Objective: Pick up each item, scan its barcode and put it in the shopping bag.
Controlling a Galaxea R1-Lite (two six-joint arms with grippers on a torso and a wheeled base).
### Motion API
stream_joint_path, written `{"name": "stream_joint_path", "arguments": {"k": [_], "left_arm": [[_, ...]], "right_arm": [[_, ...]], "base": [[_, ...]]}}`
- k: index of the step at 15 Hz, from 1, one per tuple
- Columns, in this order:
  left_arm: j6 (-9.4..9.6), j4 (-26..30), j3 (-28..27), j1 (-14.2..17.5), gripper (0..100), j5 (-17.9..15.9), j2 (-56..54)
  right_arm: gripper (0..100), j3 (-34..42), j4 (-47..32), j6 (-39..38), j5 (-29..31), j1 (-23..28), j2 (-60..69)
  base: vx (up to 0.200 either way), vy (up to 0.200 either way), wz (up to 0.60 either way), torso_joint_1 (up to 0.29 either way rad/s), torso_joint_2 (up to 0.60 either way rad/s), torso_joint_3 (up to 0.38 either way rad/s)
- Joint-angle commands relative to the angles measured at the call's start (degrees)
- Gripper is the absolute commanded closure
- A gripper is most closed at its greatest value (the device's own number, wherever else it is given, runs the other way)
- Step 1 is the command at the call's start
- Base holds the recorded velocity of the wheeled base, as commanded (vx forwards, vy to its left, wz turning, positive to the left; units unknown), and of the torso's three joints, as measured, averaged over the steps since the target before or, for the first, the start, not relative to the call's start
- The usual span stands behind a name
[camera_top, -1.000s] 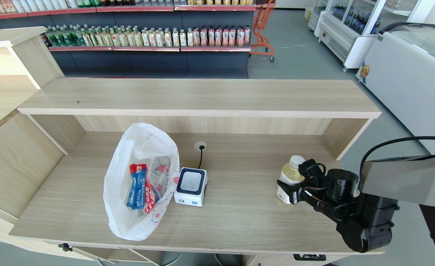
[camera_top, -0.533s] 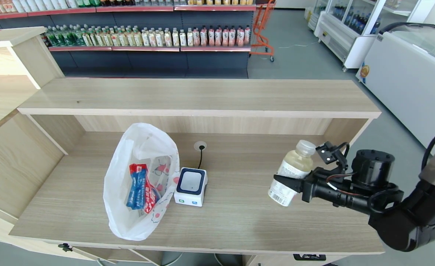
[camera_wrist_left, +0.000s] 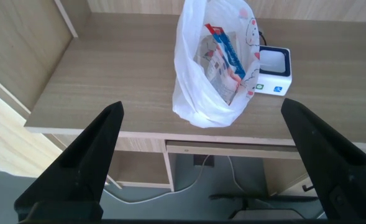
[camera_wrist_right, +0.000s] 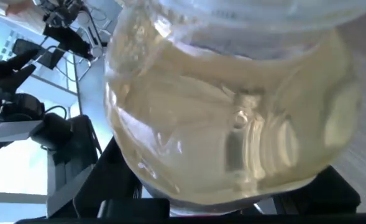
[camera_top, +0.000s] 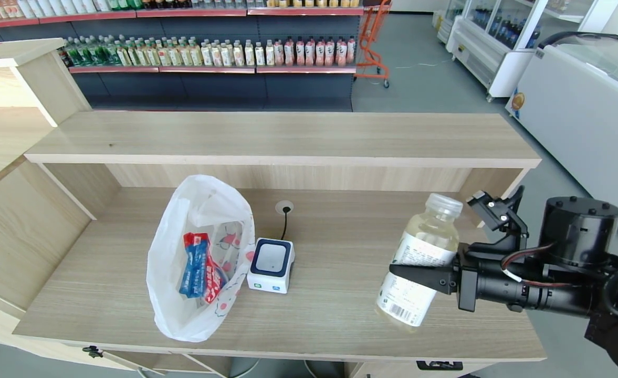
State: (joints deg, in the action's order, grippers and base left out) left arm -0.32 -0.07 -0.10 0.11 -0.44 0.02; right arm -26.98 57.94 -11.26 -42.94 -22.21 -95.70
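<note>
- The bottle (camera_top: 424,241) of pale yellow drink is held in the air over the right part of the worktop (camera_top: 330,310), nearer its front edge than its back.
- The right gripper (camera_top: 408,270) is clamped across the middle of the bottle. One dark finger lies over the label and the other is hidden behind it. The right wrist view looks closely at the bottle (camera_wrist_right: 232,124) between the jaws.
- The bottle's long axis is tilted, with the white cap up and leaning towards the back right corner and the base down towards the front edge. The barcode (camera_top: 402,312) sits low on the label, facing up and forward rather than at the scanner.
- The scanner (camera_top: 271,265) stands near the middle of the worktop, well apart from the bottle on its left side, with its window facing up. My reading is that the bottle must travel left and turn so the barcode faces down over that window.
- The bare worktop between bottle and scanner holds nothing to block the way. The scanner's cable (camera_top: 285,220) runs back to a hole behind it, out of the path.
- The white plastic shopping bag (camera_top: 164,273) lies against the scanner's left side, mouth open, with a red and blue packet (camera_top: 198,265) inside.
- The left gripper (camera_wrist_left: 203,106) hangs off the front edge near the bag with its fingers spread wide and holding nothing. It is the nearer arm to the bag, while the right is the one carrying.
</note>
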Motion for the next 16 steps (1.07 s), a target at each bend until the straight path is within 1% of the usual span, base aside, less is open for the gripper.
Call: {"name": "stream_joint_path", "arguments": {"k": [1, 2, 4, 6, 9, 11, 13, 16], "left_arm": [[-0.03, -0.01, 0.01, 0.07, 0, 0.0, -0.02], [-0.03, -0.01, 0.01, 0.07, 0, 0.0, -0.02], [-0.03, -0.01, 0.01, -0.02, 0, 0.0, -0.02], [-0.03, -0.01, 0.01, -0.02, 0, 0.0, -0.02], [-0.03, -0.01, 0.01, 0.07, 0, 0.0, -0.02], [-0.03, -0.01, 0.01, -0.02, 0, 0.0, -0.02], [-0.03, -0.01, 0.01, 0.07, 0, 0.0, -0.02], [-0.03, -0.01, 0.01, -0.02, 0, 0.0, -0.02]], "right_arm": [[100, -0.62, -1.16, -1.66, 0.22, -3.01, 3.32], [100, -1.15, -2.13, -4.56, 0.4, -4.86, 4.03], [100, -1.32, -2.22, -8.42, 1.19, -6.27, 4.38], [100, -1.24, -2.4, -10.97, 3.91, -8.29, 4.29], [100, -1.5, -3.19, -11.24, 4.44, -10.04, 4.03], [100, -1.5, -3.71, -13.52, 4.53, -11.71, 3.94], [100, -1.5, -3.71, -15.45, 4.53, -12.51, 3.85], [100, -1.5, -3.8, -15.63, 4.53, -13.3, 3.67]], "base": [[0.0, 0.0, 0.0, 0.0, 0.0, 0.0], [0.0, 0.0, 0.0, 0.0, 0.0, 0.0], [0.0, 0.0, 0.0, 0.0, 0.0, 0.0], [0.0, 0.0, 0.0, 0.0, 0.0, 0.0], [0.0, 0.0, 0.0, 0.0, 0.0, 0.0], [0.0, 0.0, 0.0, 0.0, 0.0, 0.0], [0.0, 0.0, 0.0, 0.0, 0.0, 0.0], [0.0, 0.0, 0.0, 0.0, 0.0, 0.0]]}}
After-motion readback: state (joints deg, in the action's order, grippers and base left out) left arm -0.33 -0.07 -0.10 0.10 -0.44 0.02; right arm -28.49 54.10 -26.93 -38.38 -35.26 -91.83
